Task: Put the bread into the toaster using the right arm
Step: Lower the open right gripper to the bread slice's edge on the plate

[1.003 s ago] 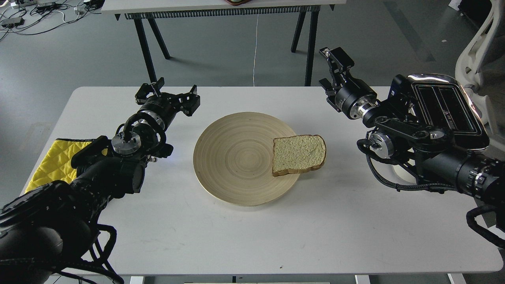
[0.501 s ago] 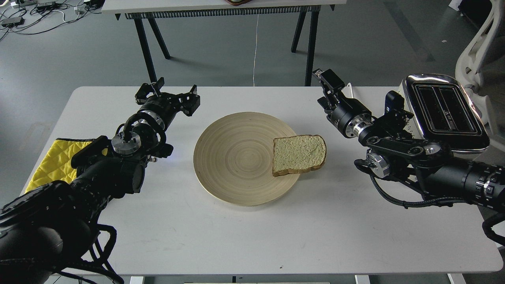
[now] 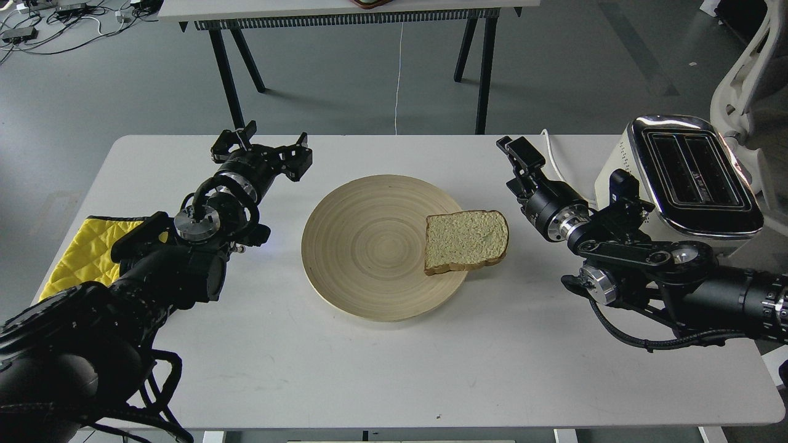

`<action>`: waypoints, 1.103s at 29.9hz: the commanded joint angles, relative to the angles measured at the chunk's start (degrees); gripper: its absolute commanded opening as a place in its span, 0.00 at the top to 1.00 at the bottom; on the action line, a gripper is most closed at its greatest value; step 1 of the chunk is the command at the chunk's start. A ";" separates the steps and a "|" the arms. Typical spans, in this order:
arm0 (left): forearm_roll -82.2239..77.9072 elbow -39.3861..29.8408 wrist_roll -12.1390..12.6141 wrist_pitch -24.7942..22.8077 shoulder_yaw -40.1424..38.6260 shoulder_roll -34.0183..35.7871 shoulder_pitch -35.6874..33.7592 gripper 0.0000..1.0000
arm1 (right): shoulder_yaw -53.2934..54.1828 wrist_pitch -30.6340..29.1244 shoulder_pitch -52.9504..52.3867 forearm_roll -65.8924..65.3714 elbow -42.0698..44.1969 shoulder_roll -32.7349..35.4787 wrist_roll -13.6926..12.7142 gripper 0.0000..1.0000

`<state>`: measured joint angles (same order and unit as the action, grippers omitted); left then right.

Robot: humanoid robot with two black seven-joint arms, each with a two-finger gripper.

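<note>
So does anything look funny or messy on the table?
Only a little. The bread lies half off the right edge of the wooden plate, its corner hanging over the rim. The toaster stands upright. Nothing looks spilled or broken.

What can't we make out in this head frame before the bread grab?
- Toaster: its near lower side is hidden by the right arm; slot interiors are too dark to read.
- Bread: its underside can't be judged.
- Yellow cloth: partly covered by the left arm.
</note>
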<state>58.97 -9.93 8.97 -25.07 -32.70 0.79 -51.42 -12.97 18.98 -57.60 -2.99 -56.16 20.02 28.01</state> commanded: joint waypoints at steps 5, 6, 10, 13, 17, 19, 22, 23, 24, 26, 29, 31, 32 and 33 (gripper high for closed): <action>0.00 0.00 0.00 0.02 0.00 0.00 0.00 0.00 | -0.04 0.09 1.44 0.44 -6.24 4.49 -0.01 0.00; 0.00 0.00 0.00 0.02 0.00 0.00 0.00 0.00 | -0.04 0.09 1.88 0.44 -6.94 5.11 -0.01 0.00; 0.09 0.00 0.00 -0.07 0.00 0.00 0.00 0.00 | -0.30 0.18 2.41 0.44 -8.70 5.90 -0.01 0.00; 0.00 0.00 0.00 -0.07 0.00 0.00 0.00 0.00 | -0.74 0.61 2.93 0.44 -9.32 6.17 -0.01 0.00; 0.00 0.00 0.00 -0.07 0.00 0.00 0.00 0.00 | -0.92 1.06 3.28 0.44 -10.02 5.82 -0.01 0.01; 0.00 0.00 0.00 0.02 0.00 0.00 0.00 0.00 | -1.00 1.06 3.37 0.44 -10.20 5.73 -0.01 0.01; 0.00 0.00 0.00 -0.07 0.00 0.00 0.00 0.00 | -1.18 1.14 3.64 0.17 -10.29 5.55 -0.01 0.02; 0.09 0.00 0.00 0.02 0.00 0.00 0.00 0.00 | -1.70 1.14 3.72 0.17 -10.29 5.38 -0.01 0.02; 0.00 0.00 0.00 -0.07 0.00 0.00 0.00 0.00 | -2.40 1.14 3.81 0.26 -10.38 5.20 -0.01 0.02; 0.00 0.00 0.00 0.02 0.00 0.00 0.00 0.00 | -3.37 1.14 3.81 0.44 -10.38 4.68 -0.01 0.03; 0.00 0.00 0.00 0.02 0.00 0.00 0.00 0.00 | -3.73 1.76 3.90 0.35 -10.38 4.32 -0.01 0.04; 0.00 0.08 0.00 -0.07 0.00 0.00 0.00 0.00 | -3.73 1.94 3.90 0.26 -10.38 4.06 -0.06 0.06; 0.00 0.00 0.00 -0.07 0.00 0.00 0.00 0.00 | -3.82 1.94 3.90 0.17 -10.38 3.97 -0.06 0.08; 0.00 0.00 0.00 0.02 0.00 0.00 0.00 0.00 | -3.82 1.94 3.81 0.17 -10.38 3.97 -0.06 0.11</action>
<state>59.01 -9.92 8.96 -25.10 -32.70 0.79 -51.42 -16.68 20.81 -53.72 -2.66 -66.54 24.19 28.00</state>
